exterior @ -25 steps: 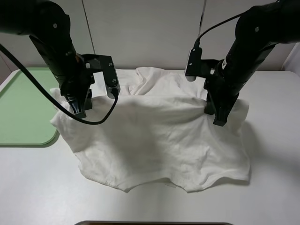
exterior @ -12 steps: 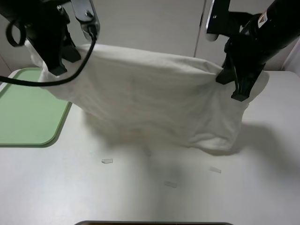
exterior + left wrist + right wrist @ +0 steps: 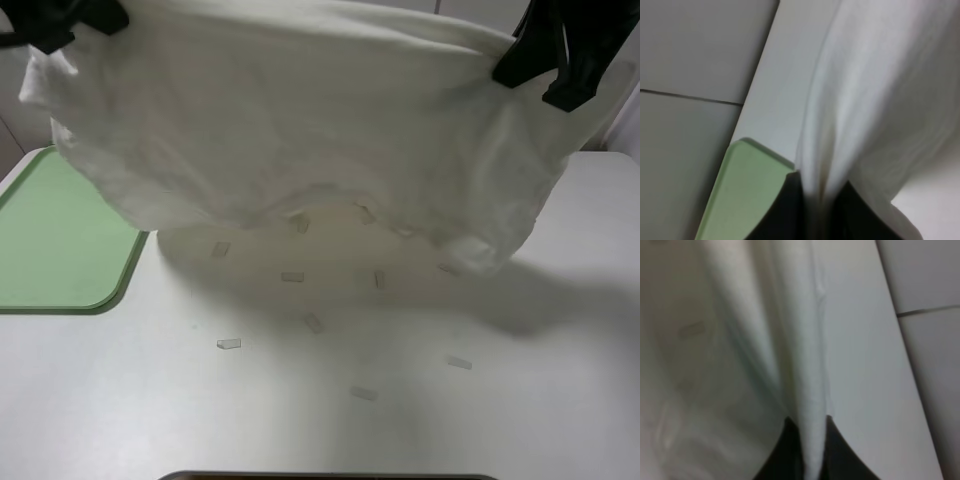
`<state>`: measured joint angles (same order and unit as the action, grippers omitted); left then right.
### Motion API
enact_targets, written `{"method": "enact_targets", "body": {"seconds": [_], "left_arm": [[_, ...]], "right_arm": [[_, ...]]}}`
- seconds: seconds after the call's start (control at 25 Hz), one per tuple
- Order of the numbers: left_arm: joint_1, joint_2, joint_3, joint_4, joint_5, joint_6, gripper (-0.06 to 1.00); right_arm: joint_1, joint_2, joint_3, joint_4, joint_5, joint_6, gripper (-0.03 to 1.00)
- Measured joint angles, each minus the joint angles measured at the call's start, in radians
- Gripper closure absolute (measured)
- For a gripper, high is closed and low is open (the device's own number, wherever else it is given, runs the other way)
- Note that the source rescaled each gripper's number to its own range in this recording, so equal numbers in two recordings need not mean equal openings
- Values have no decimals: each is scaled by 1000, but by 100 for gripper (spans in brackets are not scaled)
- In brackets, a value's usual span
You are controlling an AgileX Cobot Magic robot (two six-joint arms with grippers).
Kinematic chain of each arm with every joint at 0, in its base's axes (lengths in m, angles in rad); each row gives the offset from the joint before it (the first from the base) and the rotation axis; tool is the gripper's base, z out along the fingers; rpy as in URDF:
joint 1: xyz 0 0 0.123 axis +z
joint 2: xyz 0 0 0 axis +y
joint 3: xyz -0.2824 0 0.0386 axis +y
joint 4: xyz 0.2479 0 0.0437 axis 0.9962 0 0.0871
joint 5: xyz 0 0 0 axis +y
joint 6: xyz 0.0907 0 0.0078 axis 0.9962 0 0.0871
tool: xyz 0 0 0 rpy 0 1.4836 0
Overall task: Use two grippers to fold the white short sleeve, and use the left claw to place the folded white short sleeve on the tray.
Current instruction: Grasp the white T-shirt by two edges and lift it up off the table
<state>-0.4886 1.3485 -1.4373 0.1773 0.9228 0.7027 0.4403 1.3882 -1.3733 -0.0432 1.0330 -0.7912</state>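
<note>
1. The large, plain white cotton short-sleeved shirt (image 3: pixel 300 120) is held up in the air, stretched between the black left pincer (image 3: pixel 65 18) and the black right pincer (image 3: pixel 552 68). This is judged to let the cloth hang flat so that it can be laid down in a fold.
2. Each pincer is clamped shut on a bunched upper edge of the shirt (in both wrist views cloth is pinched between dark fingers).
3. The shirt is seen as a broad, sagging sheet, softly wrinkled. Its lower edge appears clear of the white tabletop (image 3: pixel 420 430), where a shadow is cast.
4. The flat, pale green plastic tray (image 3: pixel 50 240) is seen at the left, partly overlapped by the shirt's corner; placement there is not yet done.
5. Small pale tape strips (image 3: pixel 229 343) are scattered on the tabletop below.
</note>
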Motion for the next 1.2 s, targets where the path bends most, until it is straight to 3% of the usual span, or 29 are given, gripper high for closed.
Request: {"method": "enact_targets", "body": {"seconds": [0.44,0.8,1.2], "left_arm": [[-2,-2,-225,-15,172,54,92],[-2,-7,-322,-23,235,57,92],[-9,-79,-322,-25,235,58,92]], "right_arm": [[1,-1,-223,4,158,1,97],[1,-57,-263,19,160,31,97],[8,-175,-258,58,160,70,97]]}}
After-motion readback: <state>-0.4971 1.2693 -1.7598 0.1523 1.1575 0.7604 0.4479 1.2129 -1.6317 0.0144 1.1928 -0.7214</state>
